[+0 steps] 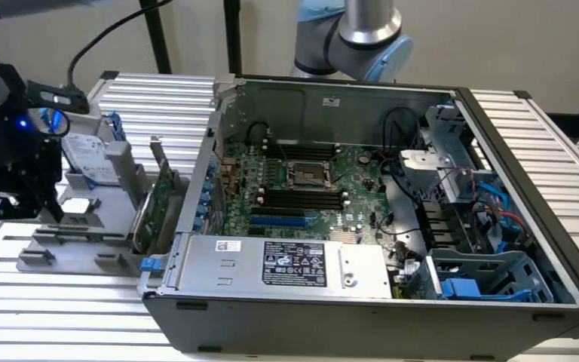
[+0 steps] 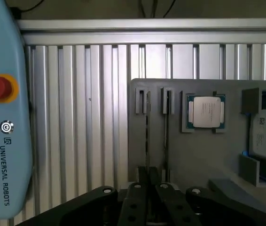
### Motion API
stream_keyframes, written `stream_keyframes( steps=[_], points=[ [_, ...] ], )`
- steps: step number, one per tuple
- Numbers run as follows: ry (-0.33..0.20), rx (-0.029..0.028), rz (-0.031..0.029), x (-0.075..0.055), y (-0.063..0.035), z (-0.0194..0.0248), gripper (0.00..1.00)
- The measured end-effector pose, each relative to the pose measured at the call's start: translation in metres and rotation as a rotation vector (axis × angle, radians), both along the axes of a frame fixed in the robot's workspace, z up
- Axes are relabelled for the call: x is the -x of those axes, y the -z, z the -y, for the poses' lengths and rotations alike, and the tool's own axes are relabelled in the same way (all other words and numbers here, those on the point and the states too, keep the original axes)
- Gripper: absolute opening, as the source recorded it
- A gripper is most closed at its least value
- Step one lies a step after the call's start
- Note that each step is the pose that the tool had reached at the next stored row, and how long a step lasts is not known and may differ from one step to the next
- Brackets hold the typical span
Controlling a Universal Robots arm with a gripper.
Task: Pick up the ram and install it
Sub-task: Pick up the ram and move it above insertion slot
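Dark, thin edge-on, the ram [image 2: 147,141] stands in a grey holder [image 2: 199,160].

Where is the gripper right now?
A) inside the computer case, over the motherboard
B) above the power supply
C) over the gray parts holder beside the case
C: the gripper hangs over the gray parts holder, at the exterior view's left of the computer case; the wrist view looks down on its slots.
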State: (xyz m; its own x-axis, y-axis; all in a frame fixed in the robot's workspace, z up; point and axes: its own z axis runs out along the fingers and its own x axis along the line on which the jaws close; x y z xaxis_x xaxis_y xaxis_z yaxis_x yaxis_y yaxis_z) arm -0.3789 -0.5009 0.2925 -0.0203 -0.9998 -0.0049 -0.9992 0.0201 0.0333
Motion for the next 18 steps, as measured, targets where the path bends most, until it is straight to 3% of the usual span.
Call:
stream_keyframes(
  steps=[7, 18],
  points=[
    [-0.021, -0.0145, 0.0000, -0.011, -0.0290, 0.0003, 0.00],
    [-0.053, -0.0548, 0.0002, -0.037, -0.0680, 0.0015, 0.00]
  ],
)
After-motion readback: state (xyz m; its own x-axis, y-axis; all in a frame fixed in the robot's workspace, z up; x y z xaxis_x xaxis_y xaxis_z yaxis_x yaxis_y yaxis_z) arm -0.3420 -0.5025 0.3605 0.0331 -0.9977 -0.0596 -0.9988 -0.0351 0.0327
